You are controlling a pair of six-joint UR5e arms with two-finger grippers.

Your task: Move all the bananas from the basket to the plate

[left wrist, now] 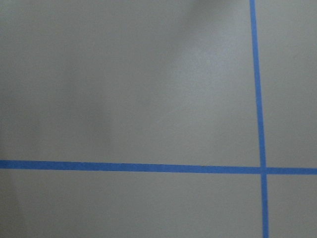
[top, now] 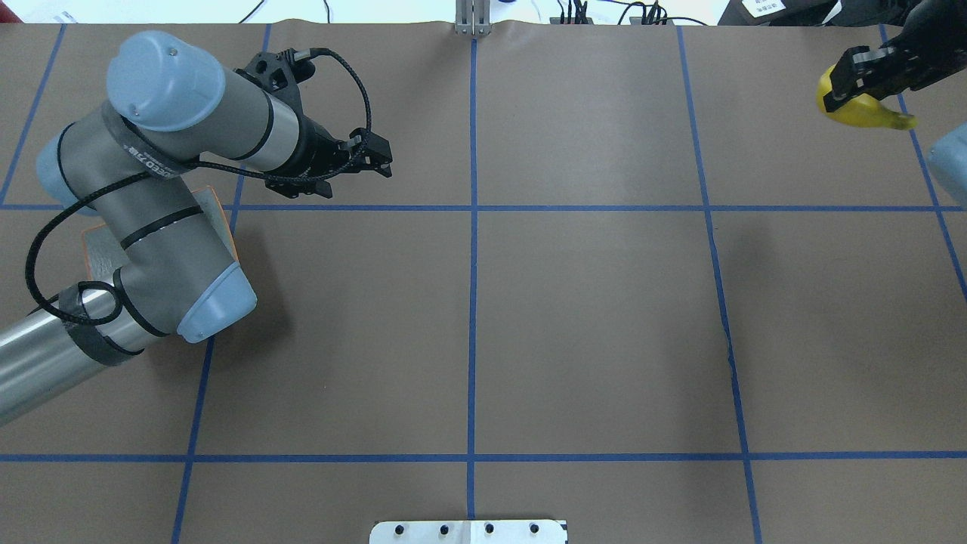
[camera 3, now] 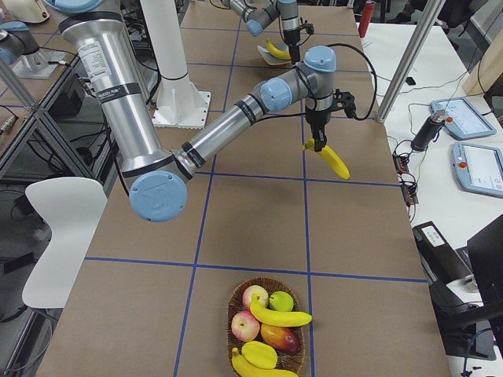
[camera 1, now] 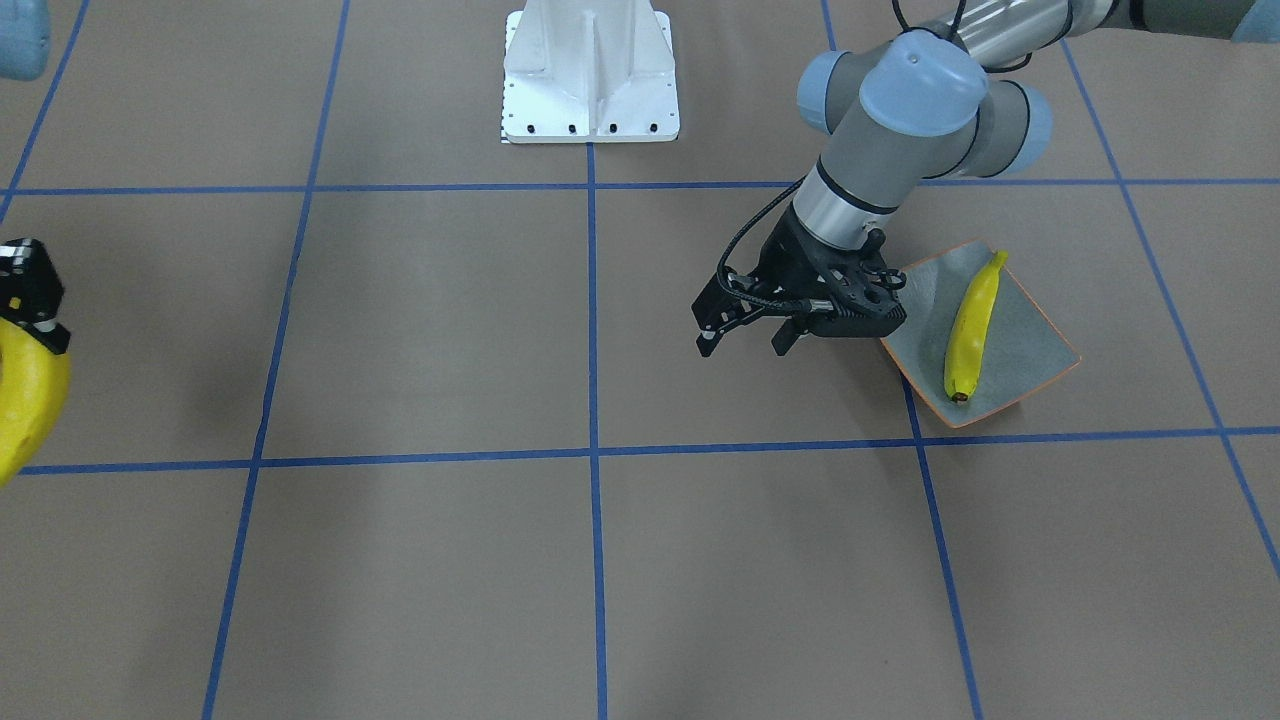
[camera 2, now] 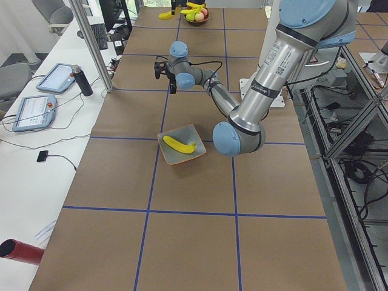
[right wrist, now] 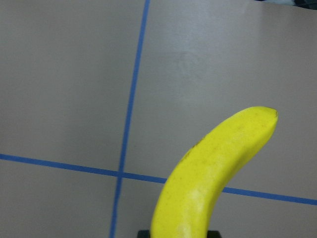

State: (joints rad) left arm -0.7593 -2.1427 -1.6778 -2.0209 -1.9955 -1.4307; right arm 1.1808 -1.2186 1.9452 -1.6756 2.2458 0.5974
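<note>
The grey-blue plate (camera 1: 1022, 340) with an orange rim holds one yellow banana (camera 1: 972, 325); both also show in the exterior left view, plate (camera 2: 174, 156) and banana (camera 2: 179, 144). My left gripper (camera 1: 745, 338) is open and empty, hovering just beside the plate's edge toward the table's middle; overhead it shows too (top: 381, 157). My right gripper (top: 854, 79) is shut on a second banana (top: 865, 112) and holds it above the table, away from the basket (camera 3: 271, 281). The right wrist view shows this banana (right wrist: 213, 178) jutting up. More bananas (camera 3: 280, 317) lie in the basket.
The basket also holds apples (camera 3: 246, 323) and a green fruit (camera 3: 280, 301). The white robot base (camera 1: 590, 75) stands at the table's middle edge. Blue tape lines (camera 1: 592, 450) grid the brown table. Tablets (camera 3: 478, 166) lie on a side desk.
</note>
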